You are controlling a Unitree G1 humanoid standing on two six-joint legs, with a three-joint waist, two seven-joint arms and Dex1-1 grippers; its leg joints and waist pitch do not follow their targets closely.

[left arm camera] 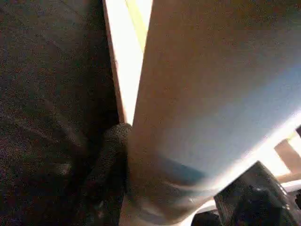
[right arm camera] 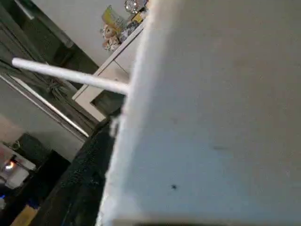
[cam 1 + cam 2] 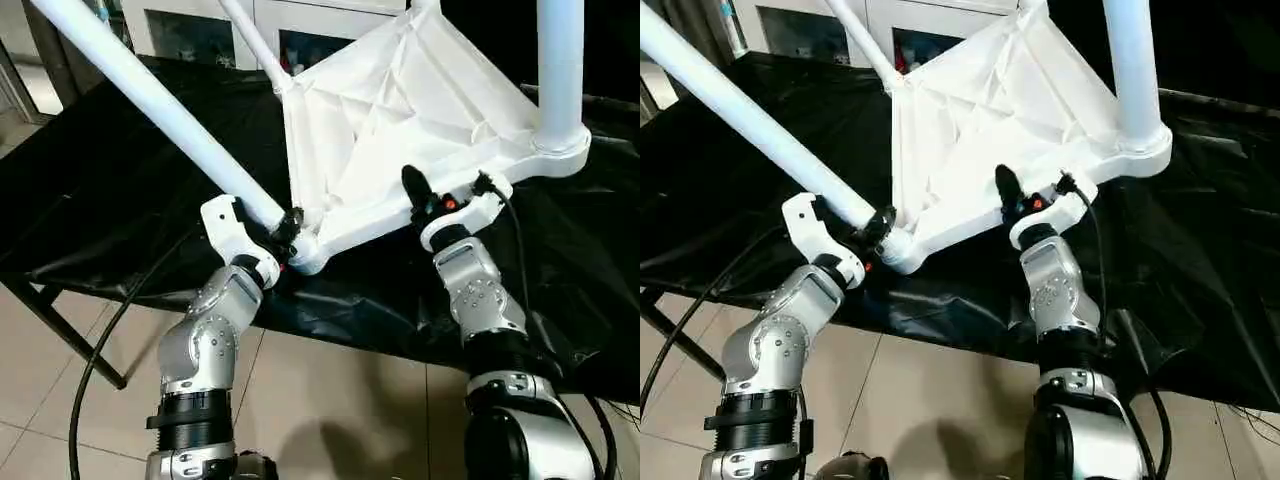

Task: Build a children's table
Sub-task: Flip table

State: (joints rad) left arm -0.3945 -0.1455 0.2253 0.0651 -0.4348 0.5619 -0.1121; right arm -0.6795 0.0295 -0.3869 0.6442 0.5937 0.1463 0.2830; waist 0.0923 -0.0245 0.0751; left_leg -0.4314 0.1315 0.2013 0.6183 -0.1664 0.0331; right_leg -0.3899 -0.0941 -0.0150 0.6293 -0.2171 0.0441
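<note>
small white plastic children's table [image 3: 400, 120], ribbed underside up, lies tilted on the black-draped counter [image 3: 120, 190] | long white tubular legs rise from its corner sockets | left pincer [image 3: 288, 228] clamps the near corner leg [image 3: 180, 125] at its base | right pincer [image 3: 440, 203] (one black finger over the rim) grips the tabletop's near edge

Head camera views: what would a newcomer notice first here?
The white table top, tilted underside-up on the black-covered bench, with white legs jutting from its corners. At its near corner the left gripper clamps the base of one slanting leg, while the right gripper meets the near edge.
</note>
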